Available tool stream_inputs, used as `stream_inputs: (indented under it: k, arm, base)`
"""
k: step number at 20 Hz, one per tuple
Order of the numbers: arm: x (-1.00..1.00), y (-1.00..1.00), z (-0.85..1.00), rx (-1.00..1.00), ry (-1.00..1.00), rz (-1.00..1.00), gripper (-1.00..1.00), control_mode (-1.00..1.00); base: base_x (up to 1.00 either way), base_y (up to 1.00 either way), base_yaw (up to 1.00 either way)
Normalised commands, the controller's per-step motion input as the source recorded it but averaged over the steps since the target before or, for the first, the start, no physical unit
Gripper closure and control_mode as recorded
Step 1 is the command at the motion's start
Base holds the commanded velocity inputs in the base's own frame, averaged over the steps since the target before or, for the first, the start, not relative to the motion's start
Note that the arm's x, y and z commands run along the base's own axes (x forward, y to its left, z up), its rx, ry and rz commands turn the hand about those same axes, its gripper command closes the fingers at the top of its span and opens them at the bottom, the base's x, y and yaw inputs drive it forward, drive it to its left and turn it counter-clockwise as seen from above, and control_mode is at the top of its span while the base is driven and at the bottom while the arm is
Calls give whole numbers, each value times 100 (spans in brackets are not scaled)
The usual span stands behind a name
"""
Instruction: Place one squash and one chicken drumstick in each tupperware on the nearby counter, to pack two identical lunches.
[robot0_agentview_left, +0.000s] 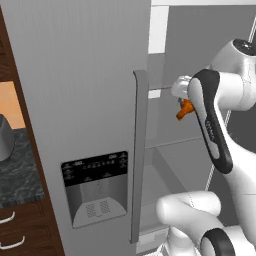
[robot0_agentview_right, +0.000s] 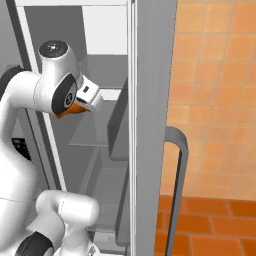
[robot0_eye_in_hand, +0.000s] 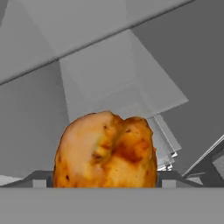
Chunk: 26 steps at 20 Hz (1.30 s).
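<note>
The arm reaches into the open fridge (robot0_agentview_left: 90, 100), where a chicken drumstick (robot0_eye_in_hand: 105, 151) sits right between the fingers, which stand spread wide around it; whether they actually press on it I cannot tell. A strip of the counter (robot0_agentview_left: 17, 170) shows at far left. Judging from this, packing has barely begun, with nearly everything left

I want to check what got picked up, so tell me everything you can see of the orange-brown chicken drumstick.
The glossy orange-brown chicken drumstick fills the space just ahead of the hand, its bulbous mottled end, pale in patches and browned in others, facing the hand camera. From the base views an orange tip pokes out beside the wrist, inside the open grey fridge. Whether the fingers actually clamp it can't be told.
</note>
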Motion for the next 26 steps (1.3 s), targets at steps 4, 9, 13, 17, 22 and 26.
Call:
stream_inputs:
  k: [4,9,13,17,22,26]
  arm:
    - [-25,0,0,-2,0,11,100,100]
    - [0,0,0,0,0,0,100,100]
    - [0,0,0,0,0,0,100,100]
    - [0,0,0,0,0,0,100,100]
    - [0,0,0,0,0,0,100,100]
    - [0,0,0,0,0,0,100,100]
  base:
    - [-75,11,30]
    - [-91,74,29]
    - [5,100,6]
    - [34,100,0]
    - [44,100,-3]
    - [46,100,-10]
